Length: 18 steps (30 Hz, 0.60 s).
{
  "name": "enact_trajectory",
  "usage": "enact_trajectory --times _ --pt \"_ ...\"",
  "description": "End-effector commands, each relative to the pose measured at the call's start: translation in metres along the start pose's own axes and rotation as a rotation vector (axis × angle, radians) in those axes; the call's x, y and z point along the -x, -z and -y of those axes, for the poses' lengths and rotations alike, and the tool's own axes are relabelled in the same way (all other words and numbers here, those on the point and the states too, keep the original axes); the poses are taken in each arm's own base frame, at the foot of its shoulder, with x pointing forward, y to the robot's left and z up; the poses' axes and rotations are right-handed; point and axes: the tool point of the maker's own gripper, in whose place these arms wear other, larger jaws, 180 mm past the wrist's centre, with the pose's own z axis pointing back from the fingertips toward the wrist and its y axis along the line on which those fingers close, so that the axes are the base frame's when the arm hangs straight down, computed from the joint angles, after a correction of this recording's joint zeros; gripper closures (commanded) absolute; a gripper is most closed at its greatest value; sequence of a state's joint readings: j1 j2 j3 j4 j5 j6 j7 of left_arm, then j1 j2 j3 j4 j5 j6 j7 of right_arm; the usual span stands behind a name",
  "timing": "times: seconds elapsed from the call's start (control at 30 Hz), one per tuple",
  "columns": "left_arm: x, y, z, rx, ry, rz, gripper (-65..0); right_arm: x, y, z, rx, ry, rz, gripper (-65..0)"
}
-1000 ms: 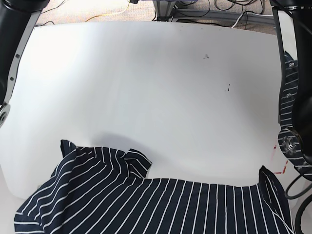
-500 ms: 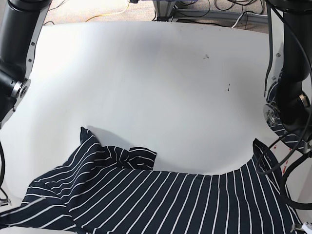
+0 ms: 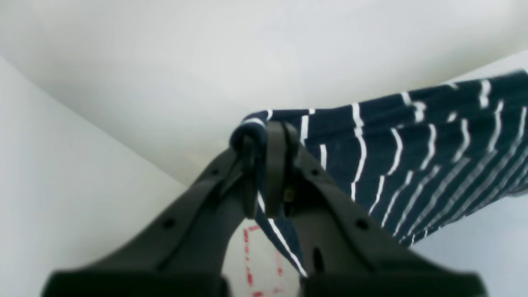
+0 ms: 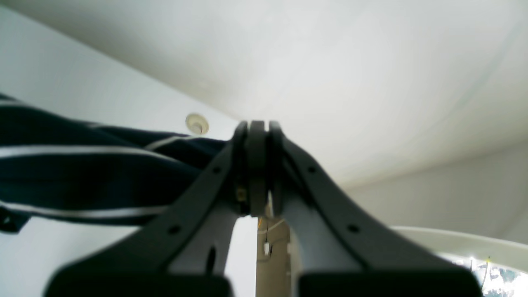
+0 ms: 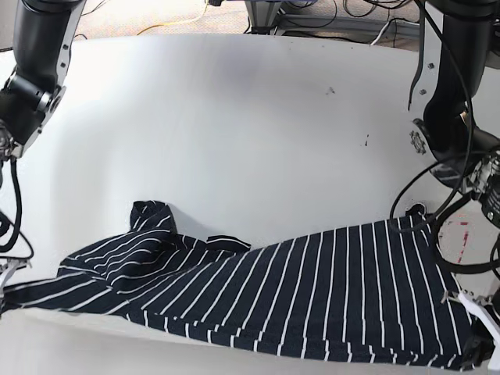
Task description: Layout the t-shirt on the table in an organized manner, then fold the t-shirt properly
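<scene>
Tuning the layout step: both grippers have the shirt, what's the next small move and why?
Probably draw the two arms apart and lower. Left gripper and right gripper are each shut on an edge of the t-shirt, which sags and bunches in folds near its left side over the table.

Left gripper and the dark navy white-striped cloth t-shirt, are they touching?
Touching. The left wrist view shows the left gripper with its jaws closed on a bunched edge of the dark navy white-striped cloth t-shirt.
</scene>
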<state>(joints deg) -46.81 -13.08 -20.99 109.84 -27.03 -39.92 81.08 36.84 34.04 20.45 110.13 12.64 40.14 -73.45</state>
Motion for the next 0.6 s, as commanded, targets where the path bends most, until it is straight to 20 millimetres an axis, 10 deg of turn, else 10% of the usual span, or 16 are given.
enact_trajectory --times 0.0,0.57 --pt "0.005 -0.002 0.005 0.021 -0.008 0.016 0.0 0.002 -0.006 -0.004 0.011 0.005 0.018 0.0" --pt "0.161 -0.035 0.095 0.246 -0.117 -0.295 0.0 0.141 -0.024 -0.096 -0.156 0.134 -0.298 0.0"
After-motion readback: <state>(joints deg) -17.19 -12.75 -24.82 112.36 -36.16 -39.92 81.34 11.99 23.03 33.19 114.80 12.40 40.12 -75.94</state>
